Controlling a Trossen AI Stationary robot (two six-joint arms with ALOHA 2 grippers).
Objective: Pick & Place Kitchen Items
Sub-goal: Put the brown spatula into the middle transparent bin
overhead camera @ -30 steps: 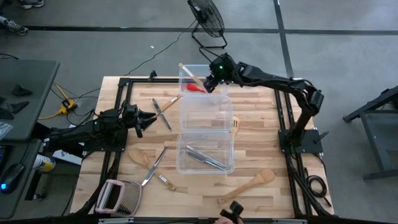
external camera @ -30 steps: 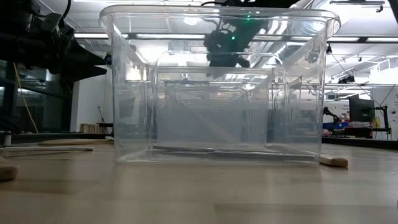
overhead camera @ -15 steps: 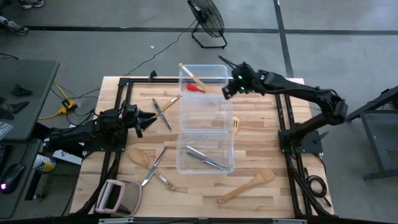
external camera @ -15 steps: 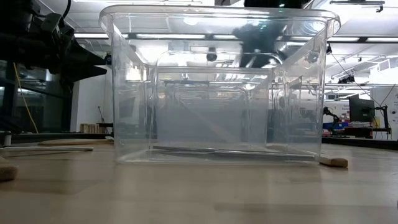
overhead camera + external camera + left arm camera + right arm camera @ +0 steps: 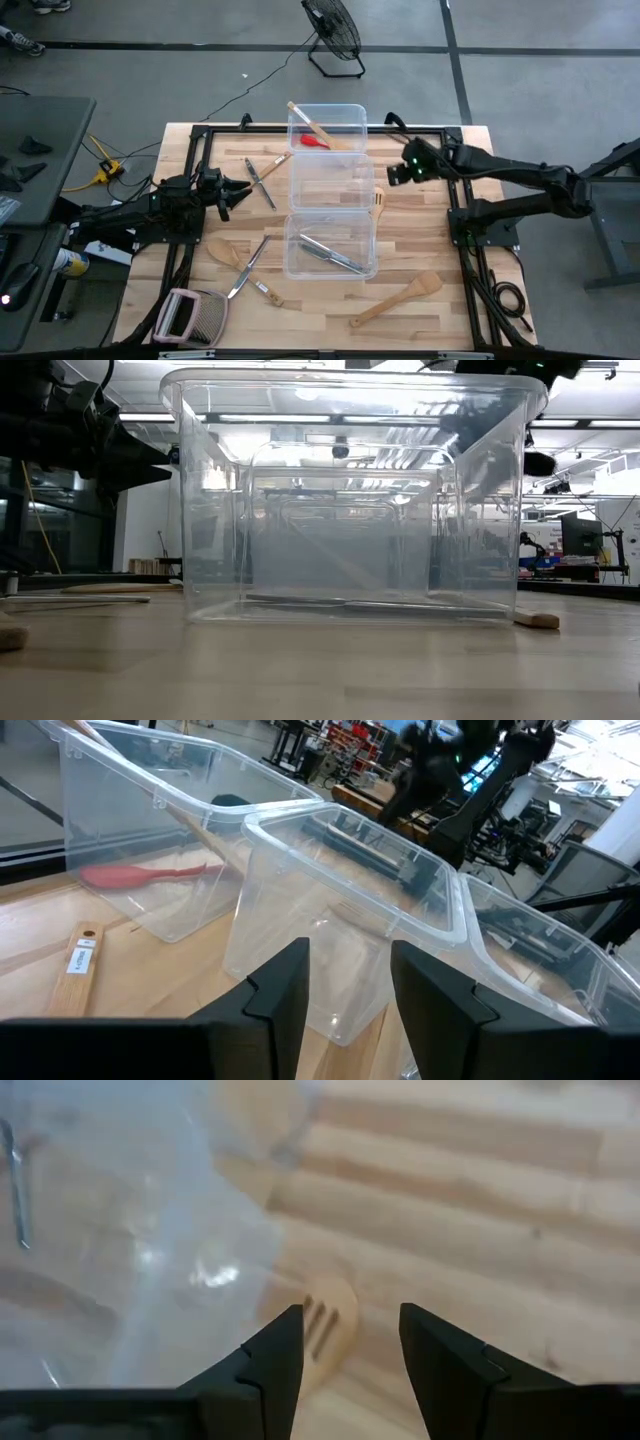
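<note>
Clear plastic tubs sit in a row down the table's middle: far tub [image 5: 326, 128], middle tub [image 5: 331, 184], near tub [image 5: 330, 245].

Far tub holds the red utensil [image 5: 316, 142] and a wooden-handled utensil [image 5: 310, 124] leaning across its rim; both also visible in the left wrist view. Near tub holds silver cutlery [image 5: 331, 254]. Middle tub looks empty.

Right gripper [image 5: 396, 172] hovers off the middle tub's right side, above the table. Fingers parted, nothing between them. Right wrist view looks down on a slotted wooden spatula [image 5: 320, 1342] lying just beside the tub wall; in the high view it pokes out at the tub's right edge [image 5: 378, 203].

Left gripper [image 5: 243, 188] is parked on the left side of the table, pointed at the tubs, fingers [image 5: 278, 992] apart, empty.

Loose items left of the tubs: silver table knife, a wooden-handled tool [image 5: 274, 165] beside it, wooden spoon [image 5: 222, 251], another silver knife [image 5: 248, 266]. Wooden spatula [image 5: 397, 299] lies near-right, well apart from the tubs. Pink-framed grater [image 5: 187, 317] sits at the near-left corner.
</note>
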